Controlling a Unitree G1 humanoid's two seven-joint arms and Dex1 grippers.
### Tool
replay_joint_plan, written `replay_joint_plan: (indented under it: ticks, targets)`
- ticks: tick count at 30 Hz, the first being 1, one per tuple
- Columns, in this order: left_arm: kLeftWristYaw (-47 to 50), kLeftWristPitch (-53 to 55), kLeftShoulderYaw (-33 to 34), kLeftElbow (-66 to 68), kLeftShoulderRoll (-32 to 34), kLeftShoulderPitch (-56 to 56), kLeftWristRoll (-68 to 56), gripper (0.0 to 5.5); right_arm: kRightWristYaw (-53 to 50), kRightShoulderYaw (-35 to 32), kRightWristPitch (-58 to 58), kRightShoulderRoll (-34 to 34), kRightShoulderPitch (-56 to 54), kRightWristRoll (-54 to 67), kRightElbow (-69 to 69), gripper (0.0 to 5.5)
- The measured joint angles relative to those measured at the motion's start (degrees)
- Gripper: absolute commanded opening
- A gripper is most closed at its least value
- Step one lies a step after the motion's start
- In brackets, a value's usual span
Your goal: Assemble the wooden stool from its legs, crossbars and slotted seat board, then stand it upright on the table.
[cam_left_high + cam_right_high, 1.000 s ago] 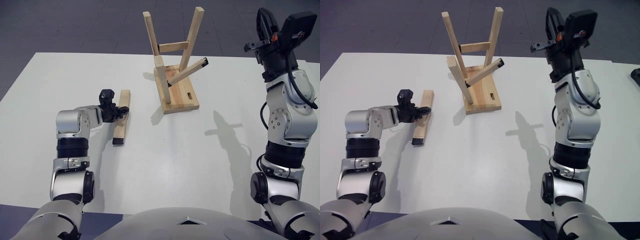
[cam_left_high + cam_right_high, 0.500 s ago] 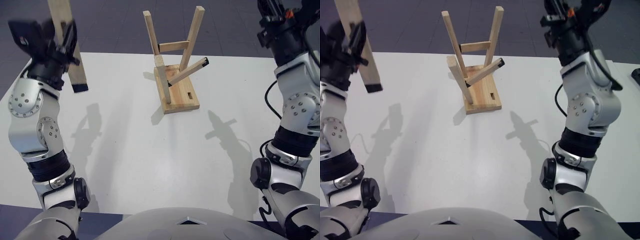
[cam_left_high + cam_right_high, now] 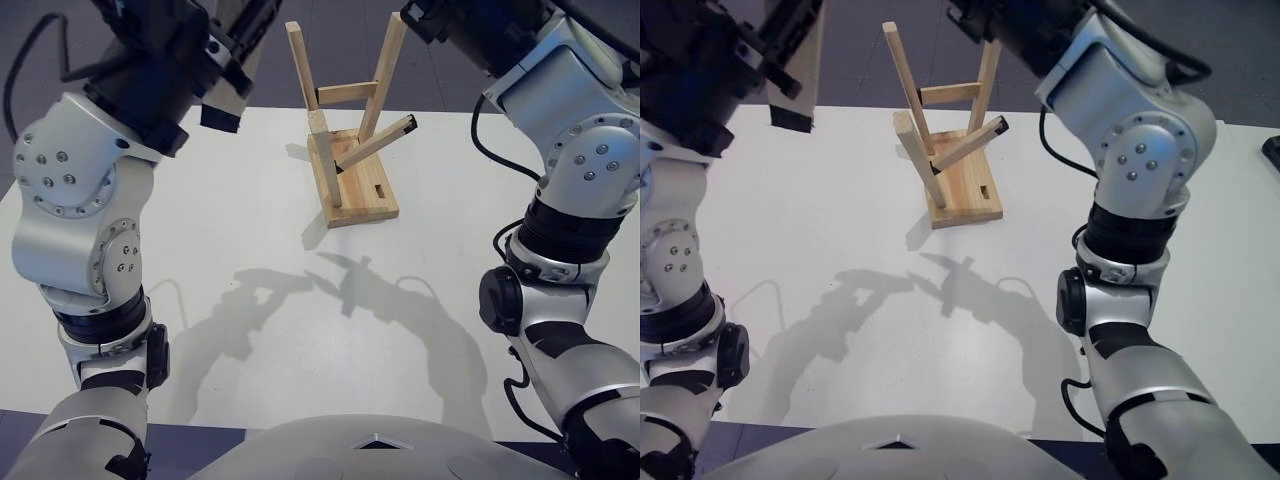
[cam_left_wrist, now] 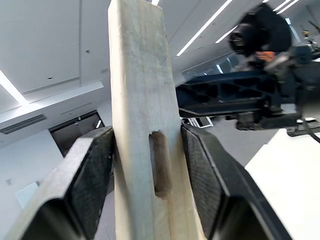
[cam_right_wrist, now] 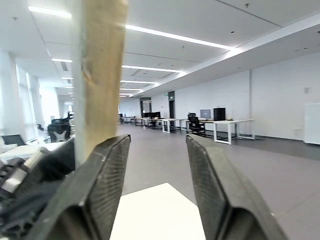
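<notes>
Pale wood makes up the loose leg (image 4: 137,75). It is a long, flat stick with square edges and one long hole (image 4: 159,165) cut in its side. The left pincer (image 4: 148,155) pinches it tight, with a dark bumpy pad (image 4: 95,180) on each side. It holds the leg high in the air over the robot's left part of the white worktop (image 3: 200,230). The leg's low end (image 3: 222,102) is dark.

The right pincer (image 5: 158,150) is up high too, near the leg. Its two fingers are spread and nothing is between them.

The half-built stool (image 3: 350,130) sits far back in the middle of the worktop. Its seat board (image 3: 365,205) lies flat, a smooth wooden rectangle. Tall legs stick up from it, and a short crossbar (image 3: 347,93) joins two of them. Another crossbar juts out from one leg. A small slot (image 3: 381,189) in the board looks free.

I think the step in hand is adding this loose leg. Next, the right pincer may need to take hold of the leg as well, so it can be turned the right way. Then the leg's end must go straight down into the free slot. The wood looks hard and smooth, so a weak pinch could let it slip.
</notes>
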Motion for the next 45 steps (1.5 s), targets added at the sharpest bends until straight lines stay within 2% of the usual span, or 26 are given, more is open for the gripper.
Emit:
replay_joint_plan:
  ticks: [16, 22, 31, 45]
  targets:
    - [-1.0, -1.5, -3.0, 3.0, 0.0, 0.0, 2.5, 2.14, 11.2, -1.2, -3.0, -7.0, 2.9, -0.8, -3.2, 5.36]
    - [-1.6, -2.1, -5.6, 2.8, -0.3, 0.3, 3.4, 2.14, 12.6, -1.1, -3.7, -6.1, 3.1, 1.1, -4.1, 5.40]
    - [-2.0, -3.4, -8.5, 2.5, -0.6, 3.2, 5.7, 2.14, 10.6, -1.0, -4.1, -4.1, 2.3, 2.8, -2.8, 3.93]
    - [-2.3, -4.1, -8.9, 3.8, -1.2, 3.3, 8.0, 2.14, 10.4, 0.2, -2.9, -4.0, 2.5, 4.9, -3.9, 1.75]
